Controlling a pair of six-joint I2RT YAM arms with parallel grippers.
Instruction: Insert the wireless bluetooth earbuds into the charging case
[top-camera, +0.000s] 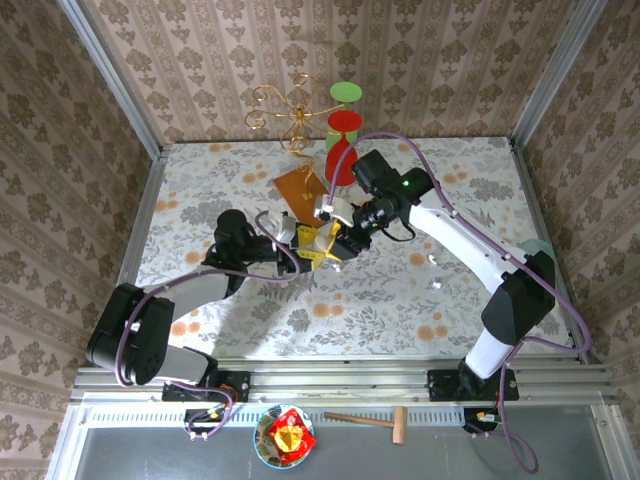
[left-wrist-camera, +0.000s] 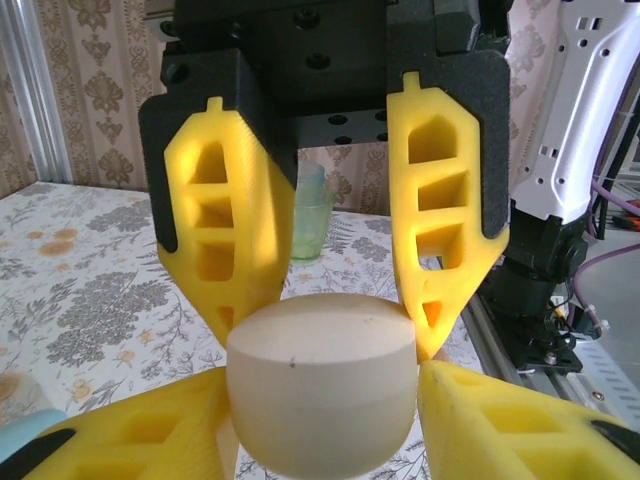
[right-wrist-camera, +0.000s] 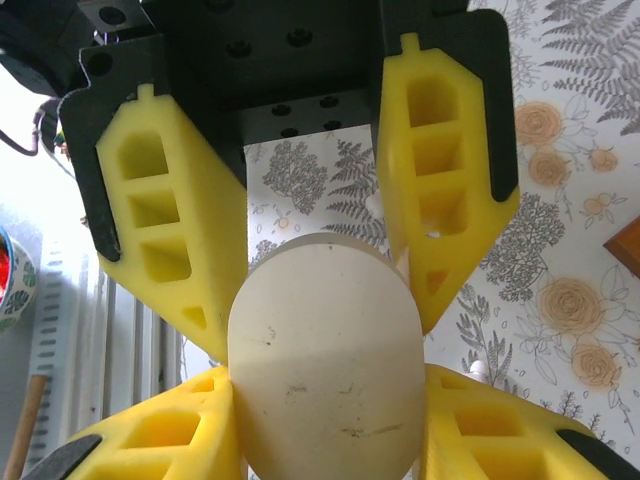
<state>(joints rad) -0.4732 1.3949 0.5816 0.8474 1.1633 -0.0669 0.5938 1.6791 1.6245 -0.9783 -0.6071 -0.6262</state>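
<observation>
Left wrist shows right gripper clamped and left gripper closing on the cream charging case (left-wrist-camera: 320, 400), white earbuds (top-camera: 437, 286) loose on the table (top-camera: 400, 300) nearby: hold steady, ease it open gently.

Left arm (top-camera: 185, 292): light grey and black links. Right arm (top-camera: 470, 240): white shells, black joints, green status light (top-camera: 405, 183) on a black housing. Purple cables (top-camera: 560, 300) run along both arms to black base brackets (top-camera: 215, 385). Left end effector (left-wrist-camera: 325, 320) and right end effector (right-wrist-camera: 320, 315) are the same build: yellow printed fingers (left-wrist-camera: 215, 220) tapering to a point, open rectangular pockets, a small nub on top, black backing plates. The black body between has round screw holes (left-wrist-camera: 318, 60).
</observation>
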